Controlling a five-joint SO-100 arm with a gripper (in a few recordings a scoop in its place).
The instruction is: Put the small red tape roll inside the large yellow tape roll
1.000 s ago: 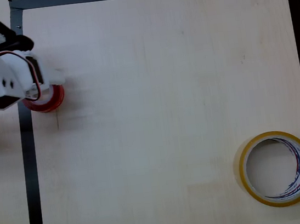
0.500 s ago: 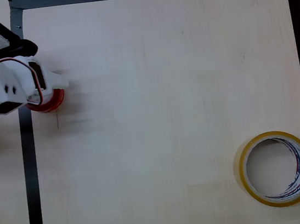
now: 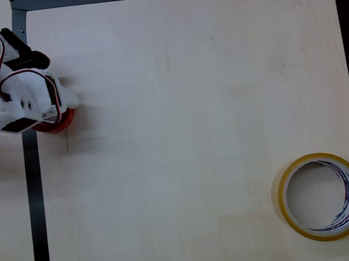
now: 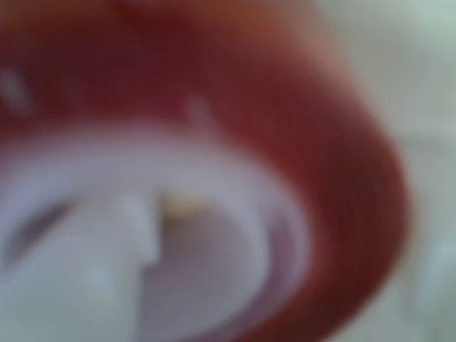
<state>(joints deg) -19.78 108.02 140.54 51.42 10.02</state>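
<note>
The small red tape roll [image 3: 58, 123] lies at nine o'clock on the worktop [image 3: 192, 115], just inside the black tape border [image 3: 36, 206], mostly under the white arm. The wrist view, blurred, shows one of the fingers [image 4: 114, 235] reaching into its white core; whether they grip I cannot tell. The large yellow tape roll [image 3: 288, 215] sits well apart at four o'clock. A shallow one-wall pinch could likely let it slip during that long carry

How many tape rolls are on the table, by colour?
Red: 1, the small red tape roll, mostly under the gripper
Yellow: 1, the large yellow tape roll, lying apart in the overhead view's lower right
Total: 2
</note>
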